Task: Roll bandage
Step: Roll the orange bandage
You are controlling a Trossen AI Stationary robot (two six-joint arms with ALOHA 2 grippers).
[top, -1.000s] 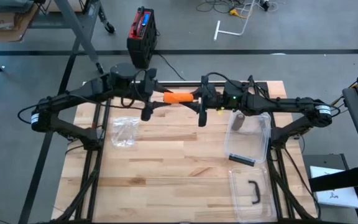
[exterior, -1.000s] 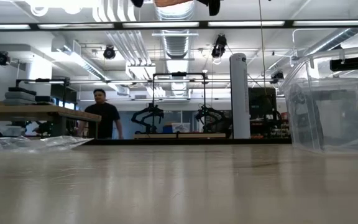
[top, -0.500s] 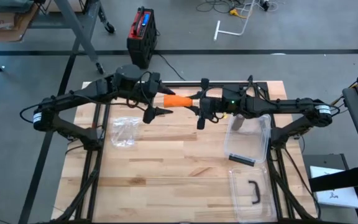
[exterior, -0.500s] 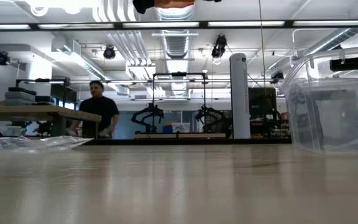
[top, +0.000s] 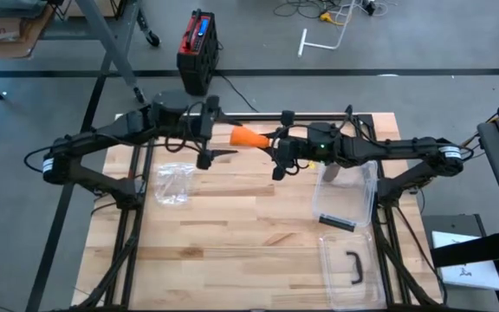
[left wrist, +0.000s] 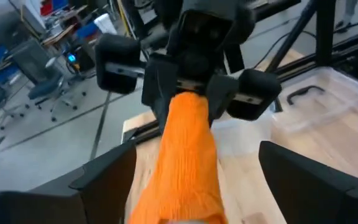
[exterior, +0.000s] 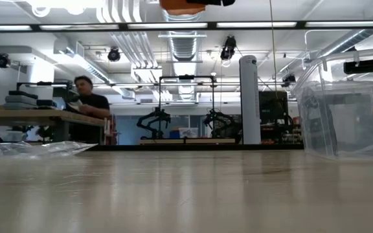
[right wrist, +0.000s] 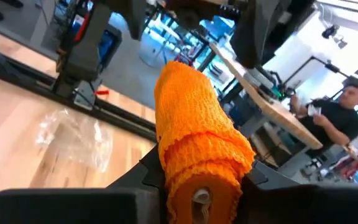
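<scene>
Two tools mid-air, right tool [top: 277, 152] clamping orange bandage [top: 248, 137], clear bin [top: 350, 192] nearby

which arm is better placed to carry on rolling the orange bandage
The right one. The right end effector is shut on the orange bandage roll, holding it above the table. The left end effector stands open beside the roll's free end and grips nothing, so it would first have to close on it.
</scene>
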